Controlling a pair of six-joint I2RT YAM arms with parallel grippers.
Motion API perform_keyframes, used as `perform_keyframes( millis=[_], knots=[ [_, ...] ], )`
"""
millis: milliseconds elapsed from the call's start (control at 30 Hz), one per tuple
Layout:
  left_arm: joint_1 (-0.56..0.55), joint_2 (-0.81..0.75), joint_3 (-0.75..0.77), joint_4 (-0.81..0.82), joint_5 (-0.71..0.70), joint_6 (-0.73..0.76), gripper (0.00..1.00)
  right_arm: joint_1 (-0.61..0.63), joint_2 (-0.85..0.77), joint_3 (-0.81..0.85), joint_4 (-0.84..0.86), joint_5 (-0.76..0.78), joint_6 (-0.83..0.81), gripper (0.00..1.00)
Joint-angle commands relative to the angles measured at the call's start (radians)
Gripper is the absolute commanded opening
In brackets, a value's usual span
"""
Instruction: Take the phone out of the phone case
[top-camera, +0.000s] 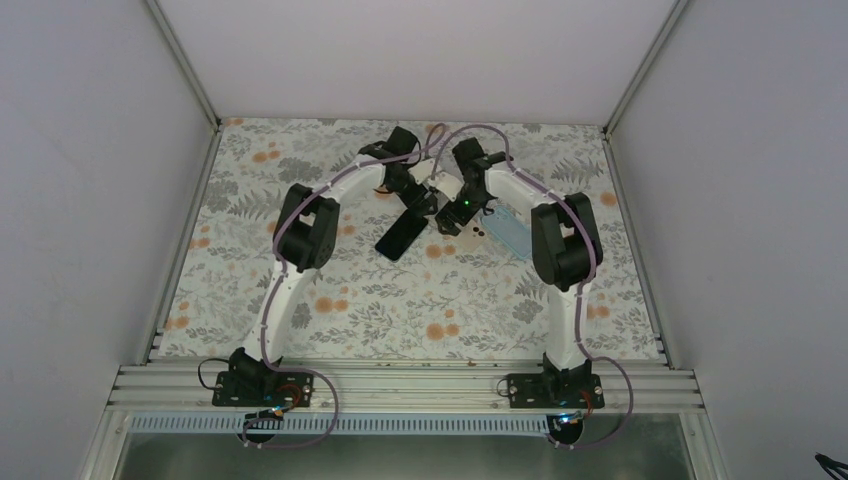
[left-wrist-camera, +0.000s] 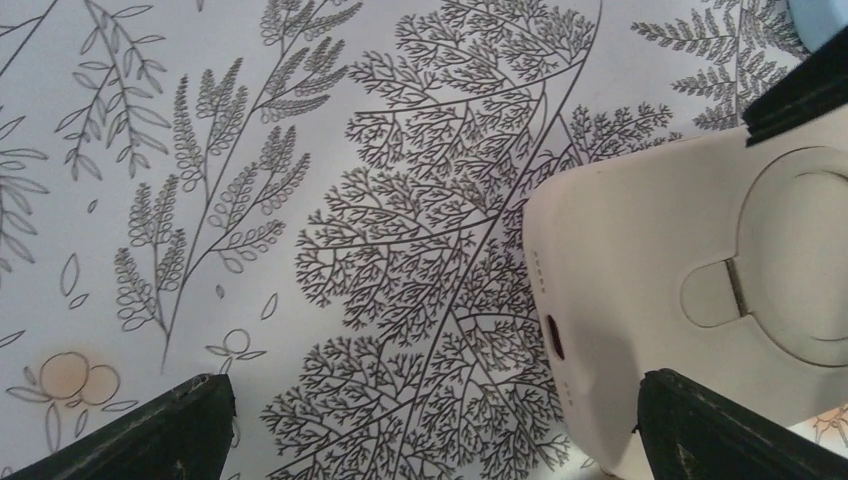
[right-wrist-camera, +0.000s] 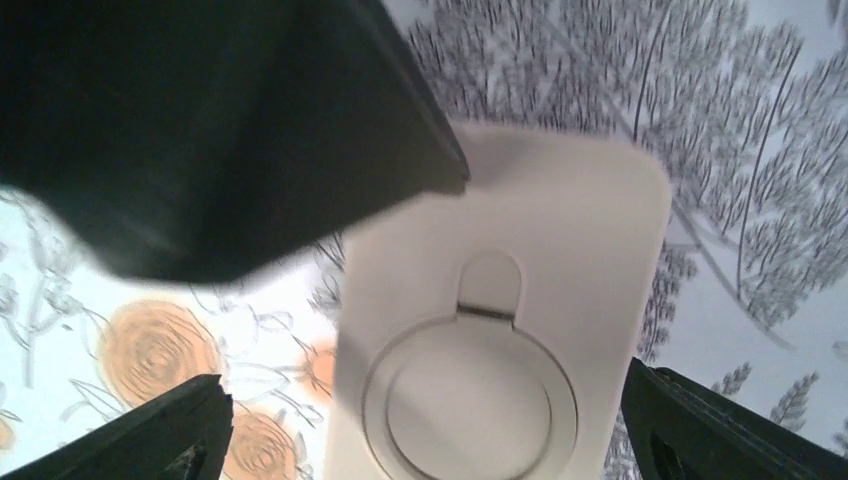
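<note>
The white phone case (top-camera: 470, 228) lies back up on the floral table, its round ring showing. The black phone (top-camera: 400, 238) lies apart from it, just to its left. My left gripper (top-camera: 428, 212) is open; in the left wrist view (left-wrist-camera: 430, 430) the case (left-wrist-camera: 650, 260) sits at its right side, with the right finger (left-wrist-camera: 720, 430) at the case's corner. My right gripper (top-camera: 448, 222) is open and hovers over the case (right-wrist-camera: 510, 300), which lies between its spread fingers (right-wrist-camera: 425, 430), touching neither. A blurred dark shape (right-wrist-camera: 200, 120) fills the upper left of the right wrist view.
A light blue object (top-camera: 506, 232) lies on the table right of the case, under the right forearm; its edge shows in the left wrist view (left-wrist-camera: 815, 15). The two wrists are close together at the back middle. Walls enclose the table (top-camera: 400, 310) on three sides.
</note>
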Motion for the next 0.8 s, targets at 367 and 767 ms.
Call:
perform_keyframes(
  millis=[367,767],
  knots=[
    [0.072,-0.063,0.04,-0.049,-0.034,-0.007,1.0,-0.029,-0.082,-0.238,0.134,0.025,-0.041,1.0],
    [0.152,-0.081,0.128,-0.265,0.307,0.103,1.0,-0.012,-0.096,-0.318,0.317,0.145,-0.046,0.53]
  ],
)
